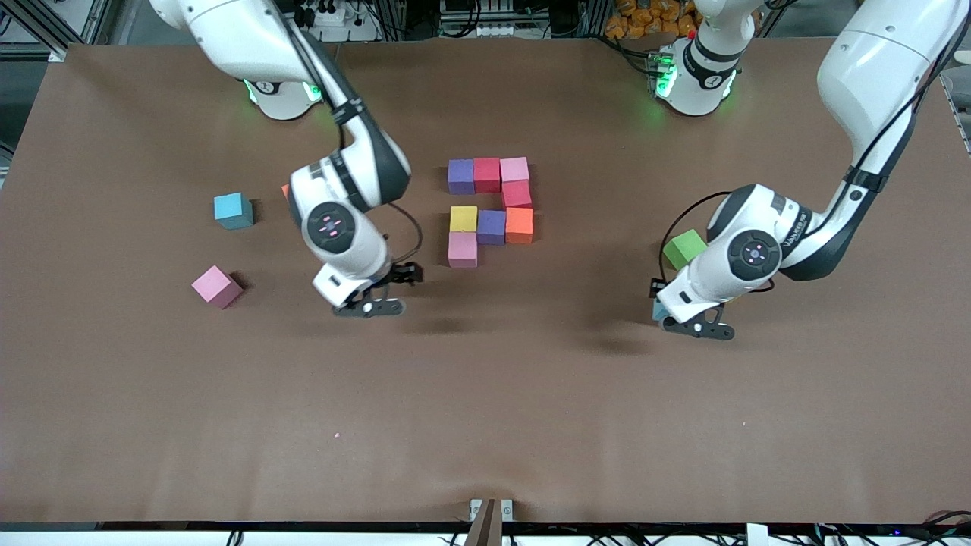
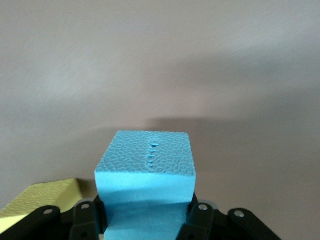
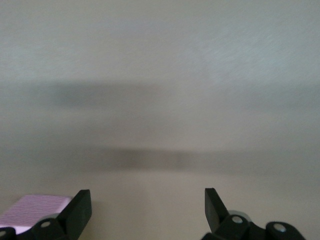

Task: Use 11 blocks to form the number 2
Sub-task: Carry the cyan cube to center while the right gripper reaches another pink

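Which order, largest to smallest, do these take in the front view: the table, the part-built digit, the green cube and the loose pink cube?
1. table
2. part-built digit, eight cubes together
3. green cube and loose pink cube: these look alike in size, so they are not ranked against each other.

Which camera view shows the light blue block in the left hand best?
The left wrist view: the light blue block fills the middle, clamped by the left hand. The front view shows only a sliver beside the hand; the right wrist view shows none.
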